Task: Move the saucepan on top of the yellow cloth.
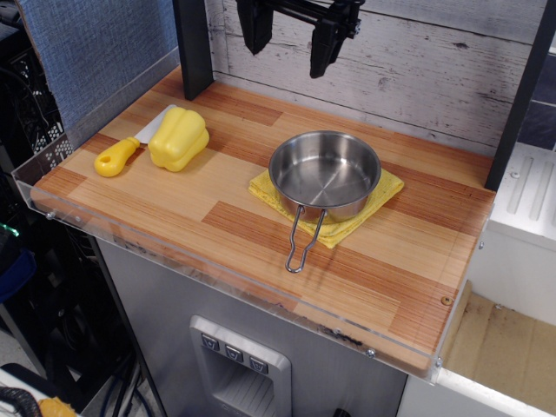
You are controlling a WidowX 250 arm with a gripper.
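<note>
**Saucepan seated on the cloth, arm clear above**

The saucepan (325, 175) stands upright on the yellow cloth (388, 188), covering most of it; cloth corners show at 3, 6 and 9 o'clock of the pan. The wire-loop handle (304, 241) runs out toward 7 o'clock, past the cloth edge, and sticks out above the wooden counter (217, 217). The pan is empty. Well apart at 9 o'clock sit 2 bystanders, touching each other: a yellow bell pepper (179, 138) and, on its far side, a yellow-handled toy knife (118, 157). At 12 o'clock, high against the plank wall, hangs the gripper (291, 35), its 2 dark fingers (256, 26) spread apart and holding nothing. Judged from this layout, the placing step appears complete and the task essentially done. The next move calls only for keeping the arm clear of the pan, since a knock on the protruding handle could drag it off the cloth
</note>
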